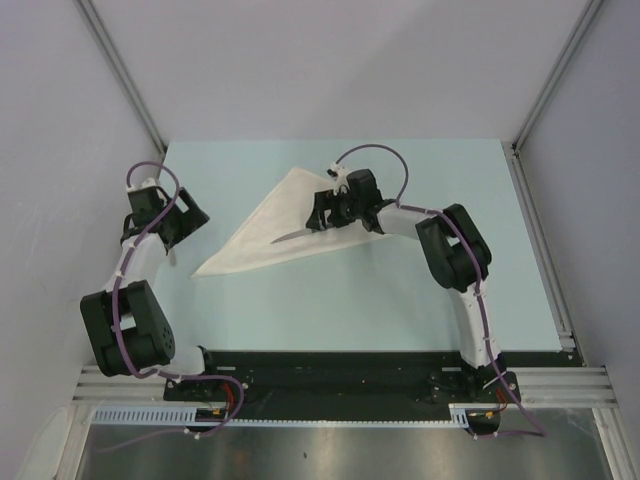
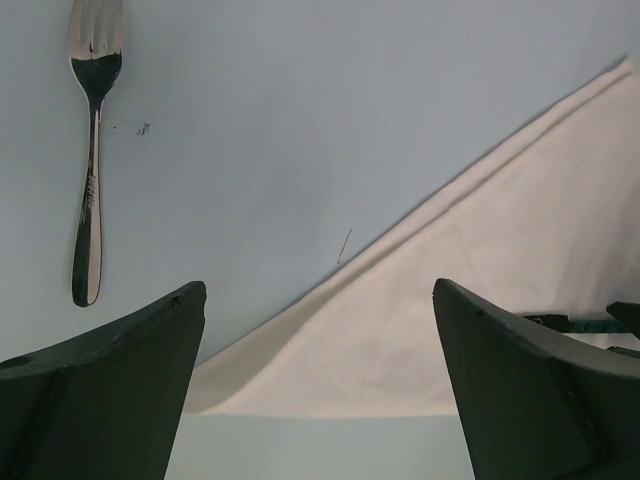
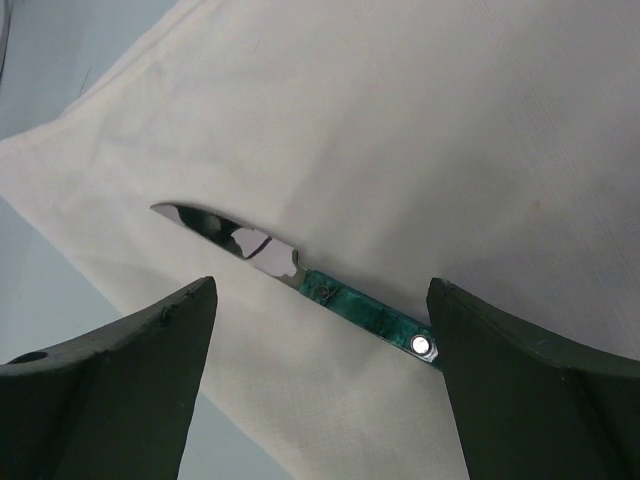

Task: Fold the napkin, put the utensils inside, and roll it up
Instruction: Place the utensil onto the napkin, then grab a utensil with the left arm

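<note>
The napkin (image 1: 262, 232) lies folded into a white triangle in the middle of the table, also seen in the wrist views (image 2: 480, 300) (image 3: 400, 120). A small knife (image 3: 340, 298) with a teal handle and a shiny blade rests on it, and its blade tip (image 1: 290, 237) points left. My right gripper (image 1: 325, 212) (image 3: 322, 285) hovers open just over the knife. Its right finger (image 3: 520, 390) hides the end of the handle. My left gripper (image 1: 180, 225) (image 2: 318, 288) is open and holds nothing, beside the napkin's left corner.
A silver fork (image 2: 90, 170) lies on the pale blue table (image 1: 400, 290) to the left of the napkin, near my left gripper. White walls with metal rails close in the table's sides and back.
</note>
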{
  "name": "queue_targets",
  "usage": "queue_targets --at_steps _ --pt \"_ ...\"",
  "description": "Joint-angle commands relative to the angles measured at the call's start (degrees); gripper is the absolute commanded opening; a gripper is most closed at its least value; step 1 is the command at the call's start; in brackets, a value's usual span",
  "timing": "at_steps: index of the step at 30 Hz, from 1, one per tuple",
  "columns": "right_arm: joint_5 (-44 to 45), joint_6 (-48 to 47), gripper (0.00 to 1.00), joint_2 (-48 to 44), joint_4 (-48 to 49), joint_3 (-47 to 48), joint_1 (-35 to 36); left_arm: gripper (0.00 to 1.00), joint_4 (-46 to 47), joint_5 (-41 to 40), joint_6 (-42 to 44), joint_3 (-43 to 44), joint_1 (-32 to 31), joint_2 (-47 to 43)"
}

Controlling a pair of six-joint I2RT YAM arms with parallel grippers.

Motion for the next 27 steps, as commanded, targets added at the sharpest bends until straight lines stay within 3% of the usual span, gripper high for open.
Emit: queue_targets --at_steps 1,10,15,17,27 --pt "-0.3 -0.5 0.91 -5.7 0.5 -2.2 0.3 1.00 0.8 -1.5 1.8 2.4 0.8 -0.5" --pt "4.1 -3.2 0.91 -22.7 -8.2 -4.3 -1.9 0.97 -3.7 -21.1 4.1 3.0 0.8 -0.8" --pt "2.4 -2.4 0.91 -30.7 -13.1 -9.5 -6.8 0.77 -2.5 -25.5 2.9 0.9 -0.3 -1.0" --pt "2.0 -2.7 0.91 -34.4 -13.6 -12.3 -8.0 0.77 -2.8 -29.0 2.1 0.9 -1.2 -0.9" --pt "-2.5 -2.7 0.90 -36.2 -15.7 -13.9 -9.5 0.76 -1.5 -49.3 -0.2 3.4 -16.4 4.3"
